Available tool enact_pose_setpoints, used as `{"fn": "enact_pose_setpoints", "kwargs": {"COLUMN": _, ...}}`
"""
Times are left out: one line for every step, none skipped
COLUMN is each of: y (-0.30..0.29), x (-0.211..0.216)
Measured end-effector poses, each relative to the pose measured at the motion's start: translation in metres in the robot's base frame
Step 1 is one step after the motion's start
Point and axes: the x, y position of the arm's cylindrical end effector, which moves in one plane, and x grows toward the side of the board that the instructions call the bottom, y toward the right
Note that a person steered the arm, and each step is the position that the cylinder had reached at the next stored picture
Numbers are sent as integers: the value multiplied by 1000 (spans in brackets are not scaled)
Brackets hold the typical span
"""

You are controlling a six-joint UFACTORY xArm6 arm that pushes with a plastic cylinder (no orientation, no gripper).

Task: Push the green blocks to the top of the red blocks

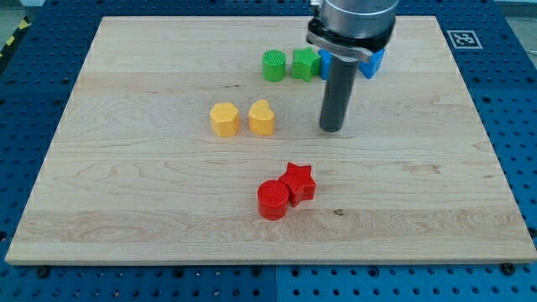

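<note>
A green round block and a green angular block sit side by side near the view's top centre. A red round block and a red star block touch each other in the lower middle. My tip rests on the board below and to the right of the green blocks, right of the yellow blocks, and above the red star.
Two yellow blocks sit side by side left of my tip. Blue blocks lie behind the rod's housing at the view's top. The wooden board is edged by a blue pegboard table.
</note>
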Motion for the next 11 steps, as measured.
{"fn": "enact_pose_setpoints", "kwargs": {"y": -62, "x": -25}}
{"fn": "enact_pose_setpoints", "kwargs": {"y": -135, "x": -57}}
{"fn": "enact_pose_setpoints", "kwargs": {"y": -178, "x": -116}}
{"fn": "enact_pose_setpoints", "kwargs": {"y": -160, "x": -177}}
{"fn": "enact_pose_setpoints", "kwargs": {"y": -105, "x": -184}}
{"fn": "enact_pose_setpoints", "kwargs": {"y": -76, "x": -163}}
{"fn": "enact_pose_setpoints", "kwargs": {"y": -65, "x": -138}}
{"fn": "enact_pose_setpoints", "kwargs": {"y": -62, "x": -120}}
{"fn": "enact_pose_setpoints", "kwargs": {"y": -59, "x": -102}}
{"fn": "enact_pose_setpoints", "kwargs": {"y": -59, "x": -80}}
{"fn": "enact_pose_setpoints", "kwargs": {"y": -59, "x": -49}}
